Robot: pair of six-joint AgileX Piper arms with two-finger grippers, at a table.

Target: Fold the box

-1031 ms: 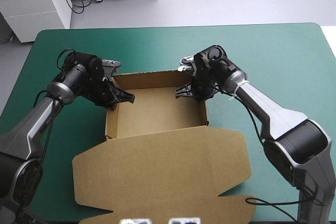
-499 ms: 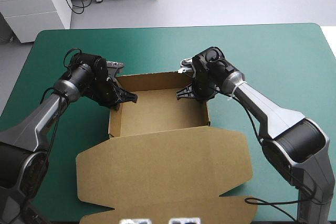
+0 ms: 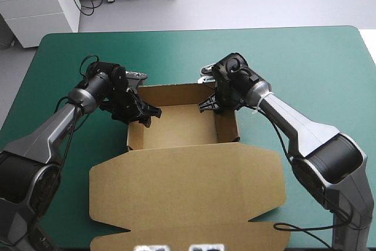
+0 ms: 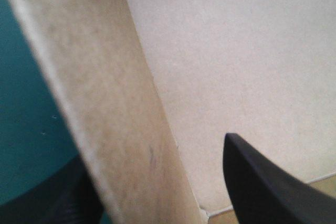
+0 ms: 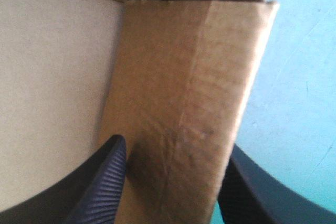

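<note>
Looking down from the high view, the box (image 3: 179,126) sits mid-worktop (image 3: 305,63) as an open tray, its long axis running left to right. Its lid (image 3: 188,186) lies flat toward the near edge. The left pincer (image 3: 144,111) is at the tray's left wall and the right pincer (image 3: 214,105) at its right wall, both near the far corners. Each arm is therefore nearest its own wall, and the lid lies behind both of them, on the robot's side. Bare teal-green cover surrounds the box, with plenty of room to the far side and right.

From the left wrist view, the left pincer (image 4: 152,153) straddles the left wall (image 4: 115,119), opening around the board. One black finger (image 4: 262,187) is inside over the tray floor; the other sits outside against the cover.

From the right wrist view, the right pincer (image 5: 173,153) is opening around the right wall (image 5: 184,87). The ribbed finger (image 5: 105,177) is on the tray side and its partner is on the outer side, over the cover. The far corner lies just ahead.

As I judge it, the walls are being let go, and any lid work would mean reaching back toward the near edge.
</note>
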